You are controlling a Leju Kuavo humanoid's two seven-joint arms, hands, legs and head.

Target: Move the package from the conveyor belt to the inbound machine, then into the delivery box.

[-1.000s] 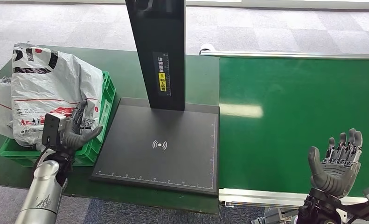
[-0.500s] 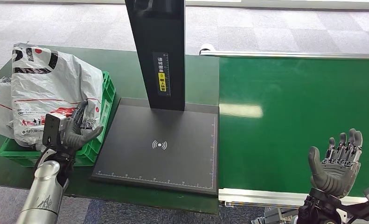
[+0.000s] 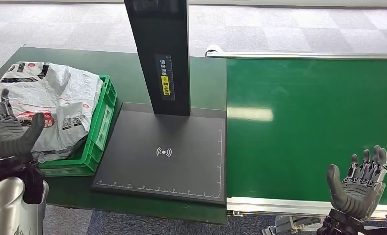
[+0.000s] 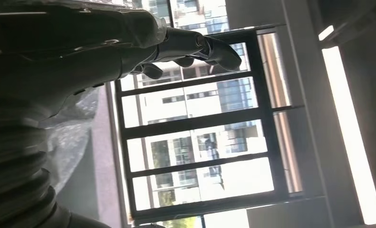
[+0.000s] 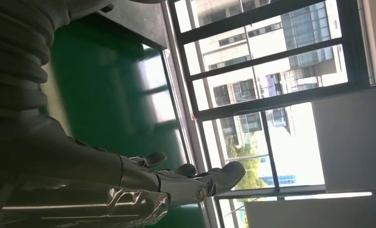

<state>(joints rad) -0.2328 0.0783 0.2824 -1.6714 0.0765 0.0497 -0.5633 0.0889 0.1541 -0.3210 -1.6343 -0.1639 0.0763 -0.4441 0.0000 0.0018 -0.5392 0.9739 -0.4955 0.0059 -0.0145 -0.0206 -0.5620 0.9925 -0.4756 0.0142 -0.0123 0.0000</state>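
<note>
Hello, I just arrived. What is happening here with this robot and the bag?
A white package lies in the green delivery box, beside the black inbound machine. The left hand hovers open by the box, holding nothing. The right hand is open too, raised at the near edge of the green conveyor belt, which carries no package.

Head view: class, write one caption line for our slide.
White package lies in the green box beside the scanner pad; both hands, left and right, open.
</note>
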